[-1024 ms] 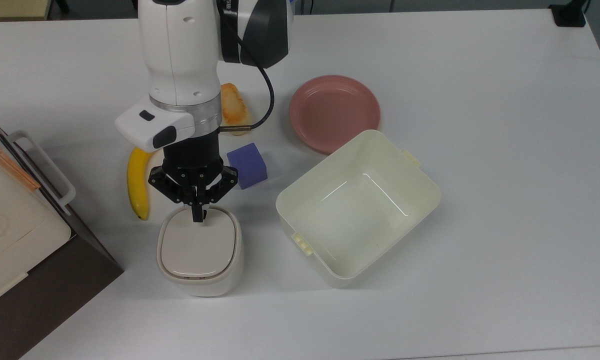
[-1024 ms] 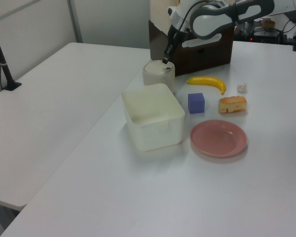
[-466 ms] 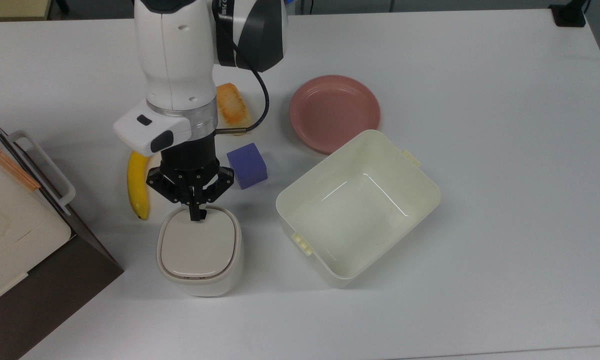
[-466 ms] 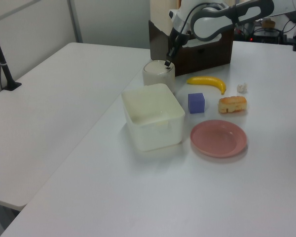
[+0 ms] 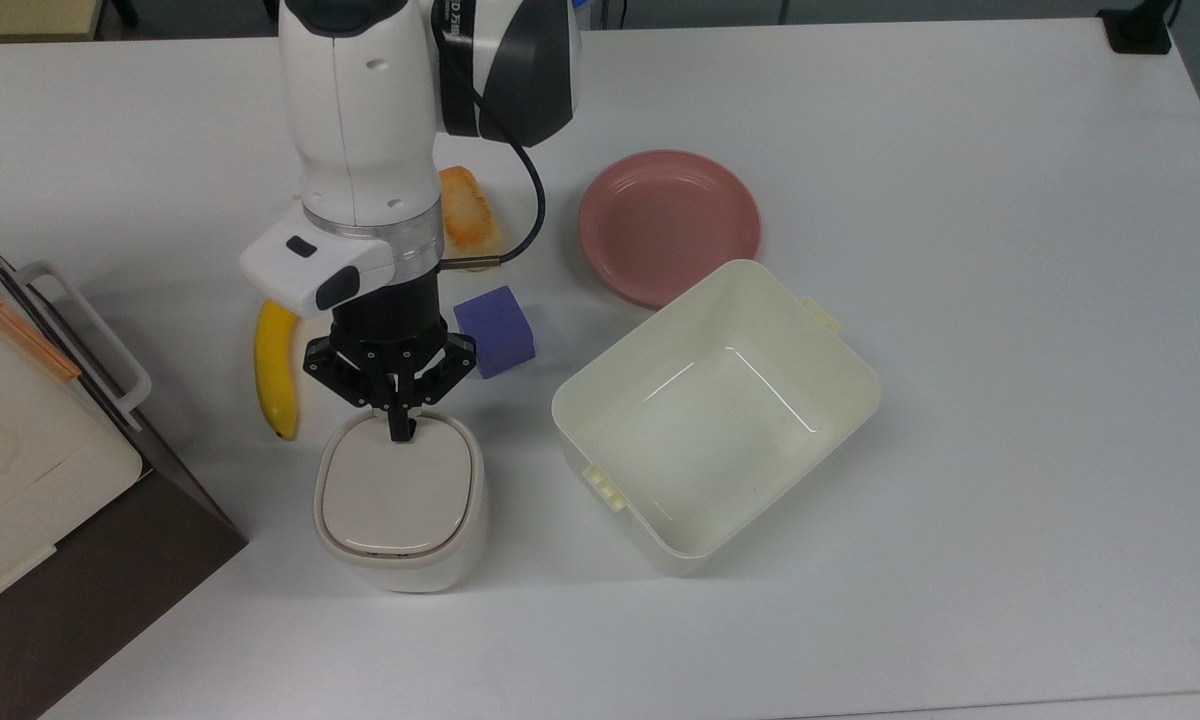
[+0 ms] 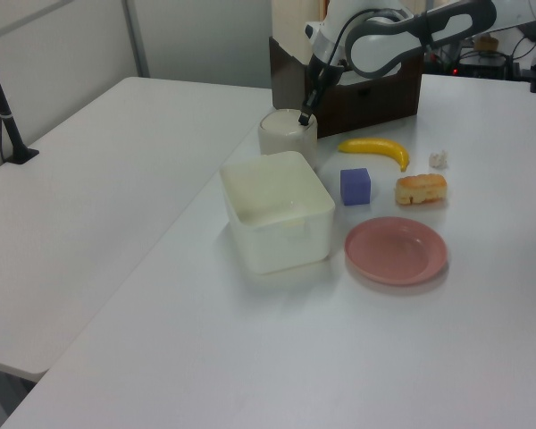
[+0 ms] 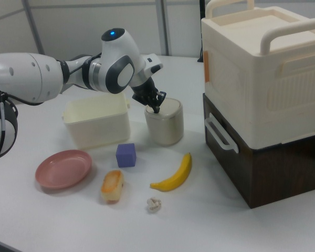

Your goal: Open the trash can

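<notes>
The trash can (image 5: 399, 505) sits next to the banana (image 5: 276, 368), lid still down. The gripper (image 5: 398, 432) has its fingers pinched together, holding nothing, tip on the lid's back edge nearest the purple block (image 5: 495, 331). Best bet is probably a straight, centered press there without tipping the can.
</notes>
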{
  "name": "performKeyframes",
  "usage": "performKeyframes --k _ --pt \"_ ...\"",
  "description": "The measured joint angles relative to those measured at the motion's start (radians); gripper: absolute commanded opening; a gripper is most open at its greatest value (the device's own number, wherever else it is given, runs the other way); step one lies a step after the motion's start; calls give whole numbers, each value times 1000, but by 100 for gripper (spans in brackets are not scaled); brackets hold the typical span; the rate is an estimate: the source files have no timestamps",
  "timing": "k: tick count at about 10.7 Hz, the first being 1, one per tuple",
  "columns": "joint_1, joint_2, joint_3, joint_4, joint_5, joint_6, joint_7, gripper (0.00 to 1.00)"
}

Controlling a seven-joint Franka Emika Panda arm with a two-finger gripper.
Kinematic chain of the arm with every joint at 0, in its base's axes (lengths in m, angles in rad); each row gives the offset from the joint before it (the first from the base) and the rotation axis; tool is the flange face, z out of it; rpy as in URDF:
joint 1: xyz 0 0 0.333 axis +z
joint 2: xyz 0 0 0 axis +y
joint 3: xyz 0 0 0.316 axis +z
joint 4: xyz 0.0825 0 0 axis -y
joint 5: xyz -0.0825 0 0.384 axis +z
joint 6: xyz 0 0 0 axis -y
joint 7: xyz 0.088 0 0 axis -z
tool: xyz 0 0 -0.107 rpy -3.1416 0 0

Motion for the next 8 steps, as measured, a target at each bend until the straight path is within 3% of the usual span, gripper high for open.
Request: performKeyframes --k 8 --pt "-12 -1 4 0 29 0 -15 0"
